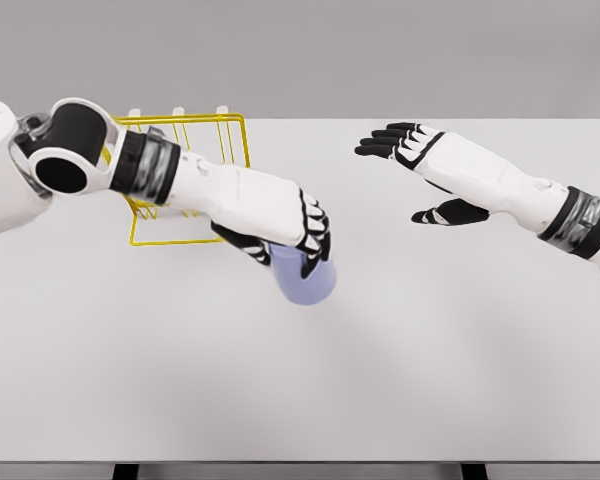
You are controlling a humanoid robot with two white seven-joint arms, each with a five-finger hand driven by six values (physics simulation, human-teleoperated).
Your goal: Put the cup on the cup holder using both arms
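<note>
A pale blue cup (305, 278) lies tilted near the middle of the white table (380, 380). My left hand (298, 240) is curled over its top, with the fingers wrapped around it. Behind the left forearm stands the yellow wire cup holder (195, 135) with white-tipped pegs, partly hidden by the arm. My right hand (405, 160) hovers flat over the table's right half, well apart from the cup, with its fingers spread and holding nothing.
The table's far edge runs just behind the holder, and the near edge lies along the bottom of the view. A plain grey wall is behind it.
</note>
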